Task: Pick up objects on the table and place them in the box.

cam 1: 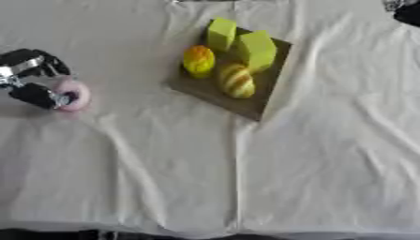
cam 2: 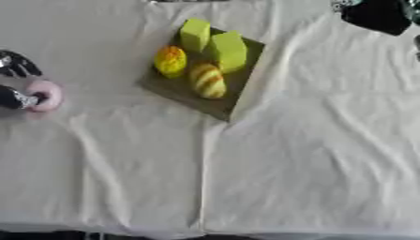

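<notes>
White wrinkled cloth is covering your desk (cam 1: 311,168). Your left hand (cam 1: 37,79) is curling round a pink ring-shaped object (cam 1: 72,95), not yet pinching it, at the left edge. Your shallow brown box (cam 1: 271,96) is holding two green blocks (cam 1: 246,44), an orange fruit (cam 1: 198,61) and a striped yellow one (cam 1: 236,80).

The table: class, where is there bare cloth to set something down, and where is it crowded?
Bare cloth fills the table's whole near half, and the right side beside the box. Crowded: the box's four yellow-green items, and the left edge where the left hand meets the pink ring.
</notes>
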`<state>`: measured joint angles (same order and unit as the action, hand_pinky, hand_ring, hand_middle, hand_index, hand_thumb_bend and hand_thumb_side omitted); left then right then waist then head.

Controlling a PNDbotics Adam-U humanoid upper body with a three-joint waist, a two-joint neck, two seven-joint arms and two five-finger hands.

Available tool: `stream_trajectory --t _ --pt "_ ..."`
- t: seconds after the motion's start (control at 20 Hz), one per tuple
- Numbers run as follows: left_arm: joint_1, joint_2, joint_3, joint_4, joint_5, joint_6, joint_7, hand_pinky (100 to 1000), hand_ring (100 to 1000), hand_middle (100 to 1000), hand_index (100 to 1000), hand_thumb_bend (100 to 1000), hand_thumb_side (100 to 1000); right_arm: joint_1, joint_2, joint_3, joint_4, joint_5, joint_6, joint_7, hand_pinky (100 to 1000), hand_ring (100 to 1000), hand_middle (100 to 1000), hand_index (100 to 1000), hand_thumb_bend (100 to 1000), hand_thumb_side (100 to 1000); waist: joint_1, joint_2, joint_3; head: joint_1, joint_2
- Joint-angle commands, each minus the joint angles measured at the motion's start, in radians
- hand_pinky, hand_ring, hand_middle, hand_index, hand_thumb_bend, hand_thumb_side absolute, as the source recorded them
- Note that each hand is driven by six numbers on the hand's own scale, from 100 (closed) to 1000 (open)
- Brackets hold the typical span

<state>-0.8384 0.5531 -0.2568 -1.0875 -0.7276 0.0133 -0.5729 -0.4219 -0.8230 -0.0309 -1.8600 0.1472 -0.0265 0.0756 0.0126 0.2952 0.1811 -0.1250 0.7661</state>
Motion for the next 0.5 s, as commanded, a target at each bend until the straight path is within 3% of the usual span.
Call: stream_trajectory --t 0.05,0.2,0.5 --pt "-0.021 0.015 -0.002 -0.002 -0.02 -0.005 -0.031 799 758 713 719 303 187 -0.012 -0.02 -0.013 -0.006 0.0 -0.001 0.001 971 980 817 872 100 342 0.007 -0.159 0.0 0.003 0.004" --pt "-0.021 0.013 -0.005 -0.004 -0.02 -0.013 -0.05 788 740 677 652 250 102 -0.012 -0.019 -0.013 -0.006 -0.001 -0.001 0.002 971 980 817 872 100 346 0.006 -0.159 0.0 0.004 0.004" --pt "-0.027 0.022 0.003 -0.079 -0.008 -0.012 -0.045 779 722 645 567 240 106 -0.01 -0.018 -0.013 -0.004 -0.001 0.0 0.003 972 980 816 872 100 352 0.007 -0.161 -0.001 0.003 0.004"
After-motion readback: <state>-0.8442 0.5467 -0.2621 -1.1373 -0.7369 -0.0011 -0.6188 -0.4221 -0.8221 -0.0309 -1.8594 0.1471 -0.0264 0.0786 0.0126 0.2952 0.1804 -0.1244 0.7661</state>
